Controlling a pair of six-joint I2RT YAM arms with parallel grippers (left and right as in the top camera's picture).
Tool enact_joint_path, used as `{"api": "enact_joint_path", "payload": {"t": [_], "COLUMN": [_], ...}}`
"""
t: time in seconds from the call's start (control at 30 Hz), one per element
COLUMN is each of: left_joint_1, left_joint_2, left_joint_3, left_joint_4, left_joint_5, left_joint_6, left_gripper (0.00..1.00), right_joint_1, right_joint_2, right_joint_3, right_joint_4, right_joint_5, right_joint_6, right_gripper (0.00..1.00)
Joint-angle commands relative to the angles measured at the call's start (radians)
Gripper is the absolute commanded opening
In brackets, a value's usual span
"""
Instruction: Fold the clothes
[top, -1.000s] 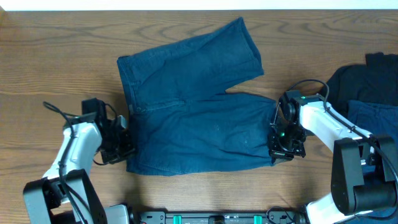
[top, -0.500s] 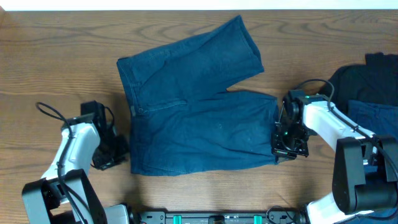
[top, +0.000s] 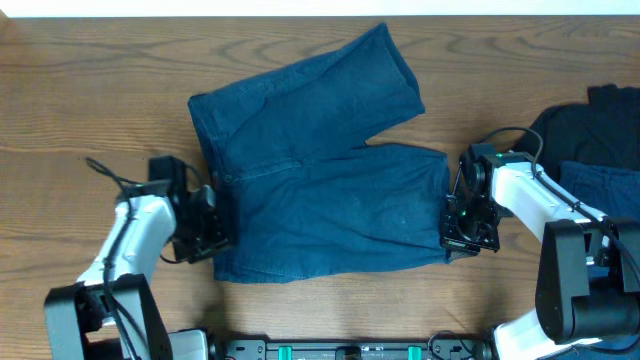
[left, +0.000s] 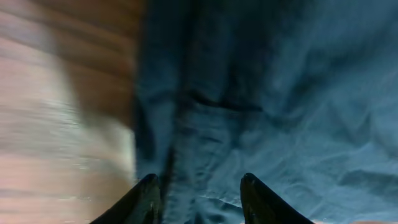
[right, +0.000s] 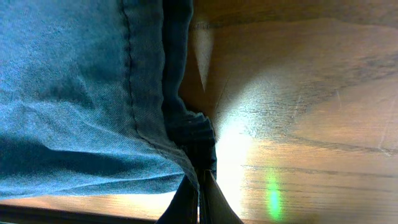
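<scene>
The left arm (top: 128, 240) and right arm (top: 530, 190) are showing smooth white casings over black joints and thick black base columns. Thin black cables (top: 108, 172) are looping off each wrist. A small green light (top: 452, 210) is glowing on the right wrist block. The left pincer (left: 199, 200) is showing two glossy black tapered fingers (left: 144, 200); the right pincer (right: 199, 199) is looking dark and slim.

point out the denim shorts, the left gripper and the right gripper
denim shorts (top: 310, 170), overhead view, middle of the fabric near the fly seam
left gripper (left: 199, 190), left wrist view, midway between its parted fingertips
right gripper (right: 200, 193), right wrist view, where its closed fingertips pinch the hem
</scene>
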Motion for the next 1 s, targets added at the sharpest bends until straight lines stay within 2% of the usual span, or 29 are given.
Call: {"api": "enact_joint_path", "payload": {"t": [0.0,0.07,0.2,0.33,0.5,0.73,0.97], "left_joint_1": [-0.036,-0.042,-0.042,-0.04,-0.038,0.038,0.096], "left_joint_2": [-0.008,-0.005,-0.005,-0.005,-0.005,-0.013,-0.013], "left_joint_3": [-0.032,-0.035,-0.043,-0.043,-0.014,0.132,0.174], "left_joint_4": [0.009,0.004,0.005,0.005,-0.028,-0.145,-0.183], "left_joint_5": [-0.032,-0.083,-0.127,-0.133,-0.189,-0.303,-0.336], "left_joint_6": [0.008,-0.001,-0.027,-0.027,-0.043,-0.092,-0.108], "left_gripper": [0.44,0.43,0.29,0.06,0.06,0.06,0.06], "right_joint_1": [-0.008,-0.008,-0.008,-0.008,-0.011,-0.035,-0.042], "right_joint_2": [-0.007,-0.007,-0.007,-0.007,-0.007,-0.007,-0.007], "right_joint_3": [0.017,0.017,0.017,0.017,0.017,0.017,0.017], "right_joint_4": [0.005,0.005,0.006,0.007,0.011,0.011,0.003], "right_joint_5": [0.011,0.011,0.011,0.011,0.018,0.043,0.048], "right_joint_6": [0.008,0.008,0.008,0.008,0.009,0.018,0.019], "right_gripper": [0.01,0.01,0.01,0.01,0.01,0.01,0.02]}}
